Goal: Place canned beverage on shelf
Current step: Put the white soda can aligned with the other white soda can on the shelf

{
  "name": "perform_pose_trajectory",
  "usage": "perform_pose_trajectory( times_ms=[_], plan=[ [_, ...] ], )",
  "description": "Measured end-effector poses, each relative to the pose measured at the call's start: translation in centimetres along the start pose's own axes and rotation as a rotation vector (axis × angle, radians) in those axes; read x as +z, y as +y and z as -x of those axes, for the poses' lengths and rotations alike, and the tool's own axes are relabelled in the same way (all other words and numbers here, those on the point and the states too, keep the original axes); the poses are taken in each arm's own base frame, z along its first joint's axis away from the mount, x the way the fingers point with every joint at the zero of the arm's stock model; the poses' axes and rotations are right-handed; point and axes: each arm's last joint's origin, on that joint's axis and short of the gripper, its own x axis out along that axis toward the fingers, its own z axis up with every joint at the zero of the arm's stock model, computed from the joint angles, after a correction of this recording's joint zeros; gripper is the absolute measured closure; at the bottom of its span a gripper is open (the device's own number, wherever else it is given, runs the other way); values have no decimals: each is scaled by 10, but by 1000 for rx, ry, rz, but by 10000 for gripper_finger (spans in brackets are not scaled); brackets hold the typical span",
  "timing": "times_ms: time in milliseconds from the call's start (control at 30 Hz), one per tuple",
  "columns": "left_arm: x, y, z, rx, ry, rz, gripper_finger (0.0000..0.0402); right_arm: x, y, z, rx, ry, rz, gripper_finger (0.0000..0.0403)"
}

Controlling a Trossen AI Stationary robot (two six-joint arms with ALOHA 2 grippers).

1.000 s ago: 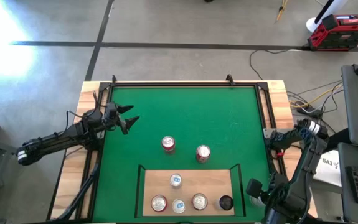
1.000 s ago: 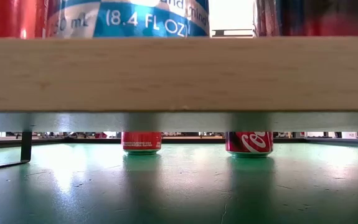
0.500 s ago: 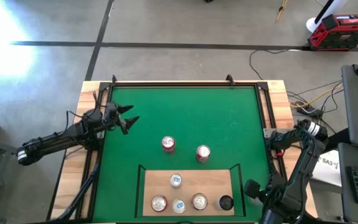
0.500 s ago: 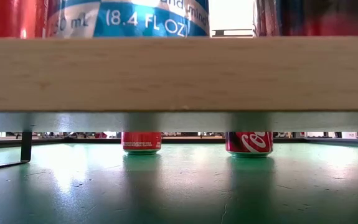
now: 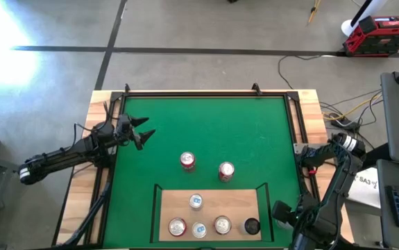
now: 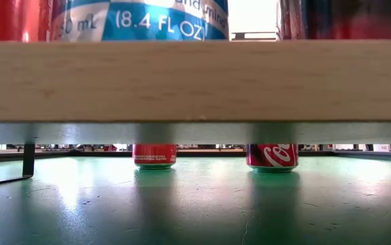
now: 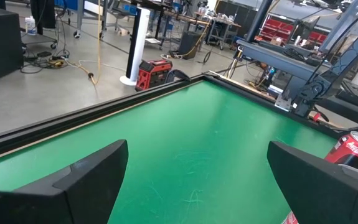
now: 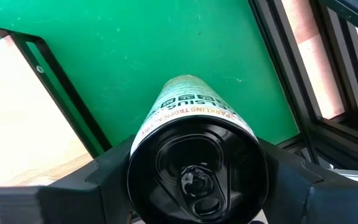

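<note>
Can (image 8: 194,143) held in right tool (image 8: 191,180), its lower end hidden.

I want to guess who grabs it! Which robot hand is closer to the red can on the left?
Left. The left gripper is open, up-left of the red can. The right gripper sits beside the shelf, holding a can.

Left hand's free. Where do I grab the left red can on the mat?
Pinch the red can across its round wall, mid-height, coming level from the left arm's side: it stands upright and the open left hand faces it.
</note>
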Motion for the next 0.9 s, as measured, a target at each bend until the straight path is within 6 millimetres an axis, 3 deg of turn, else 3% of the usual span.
perform_pose_trajectory(
  times_ms=[200,367,600,900],
  plan=[
    [0,0,0,0,0,0,32,11,5,5,68,-59,1,147],
    [0,0,0,0,0,0,32,33,20,25,97,-87,53,150],
    [0,0,0,0,0,0,32,73,48,46,108,-40,166,150],
    [0,0,0,0,0,0,32,135,80,53,164,-32,267,147]
  ],
)
